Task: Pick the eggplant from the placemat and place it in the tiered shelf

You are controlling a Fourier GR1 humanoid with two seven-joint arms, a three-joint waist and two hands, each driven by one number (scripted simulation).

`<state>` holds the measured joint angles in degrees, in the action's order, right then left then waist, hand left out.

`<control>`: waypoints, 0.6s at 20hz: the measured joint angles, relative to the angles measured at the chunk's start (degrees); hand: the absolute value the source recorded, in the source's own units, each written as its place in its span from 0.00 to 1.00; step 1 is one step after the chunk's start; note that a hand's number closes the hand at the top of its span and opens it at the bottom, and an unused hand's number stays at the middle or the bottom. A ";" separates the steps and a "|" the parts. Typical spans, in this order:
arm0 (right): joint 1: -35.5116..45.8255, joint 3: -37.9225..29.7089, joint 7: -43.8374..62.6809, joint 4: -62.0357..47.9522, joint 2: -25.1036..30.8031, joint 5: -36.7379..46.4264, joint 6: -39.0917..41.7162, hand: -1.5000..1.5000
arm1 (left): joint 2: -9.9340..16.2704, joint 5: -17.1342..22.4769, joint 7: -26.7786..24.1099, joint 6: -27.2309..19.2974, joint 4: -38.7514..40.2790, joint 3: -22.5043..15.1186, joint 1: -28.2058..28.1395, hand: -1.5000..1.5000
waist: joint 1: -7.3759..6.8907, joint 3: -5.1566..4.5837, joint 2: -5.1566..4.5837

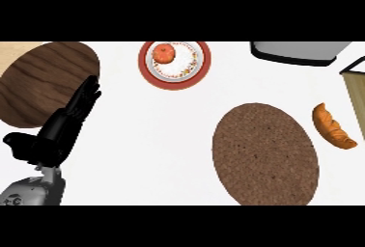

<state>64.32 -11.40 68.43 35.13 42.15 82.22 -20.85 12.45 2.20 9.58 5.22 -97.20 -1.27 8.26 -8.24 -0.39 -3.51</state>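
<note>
No eggplant shows on the cork placemat (265, 154), well right of the left hand (61, 130)'s straight, pressed-together fingers (87, 94); placement cannot be confirmed.

The white counter (157, 144) is lit brightly and evenly, so that its surface is rendered almost without tone. No direction of light can be told. Hardly any cast shadow is seen beneath the cork placemat (265, 154), the plate (175, 72) or the croissant (333, 127). No glare is shown on the black left hand (61, 132), whose details are lost in darkness. Edges are slightly softened throughout.
</note>
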 measured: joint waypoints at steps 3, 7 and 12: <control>2.30 -1.52 -0.77 1.74 0.54 2.62 -3.48 1.00 | -0.35 0.07 0.22 0.08 0.28 -0.37 0.48 0.50 | -0.31 0.33 -0.01; 4.38 -4.89 -3.04 5.04 0.80 4.39 -10.57 1.00 | -0.54 0.13 0.58 0.11 0.50 -0.54 1.02 0.50 | -0.36 0.60 -0.03; 2.29 -8.47 -2.74 1.15 1.74 8.74 -12.82 1.00 | -0.48 0.03 0.54 -0.21 0.60 -0.11 1.25 0.50 | 0.28 0.35 -0.43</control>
<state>66.61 -19.87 65.69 36.28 43.90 90.96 -33.67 11.97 2.23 10.12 5.01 -96.61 -1.38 9.52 -7.97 -0.04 -3.93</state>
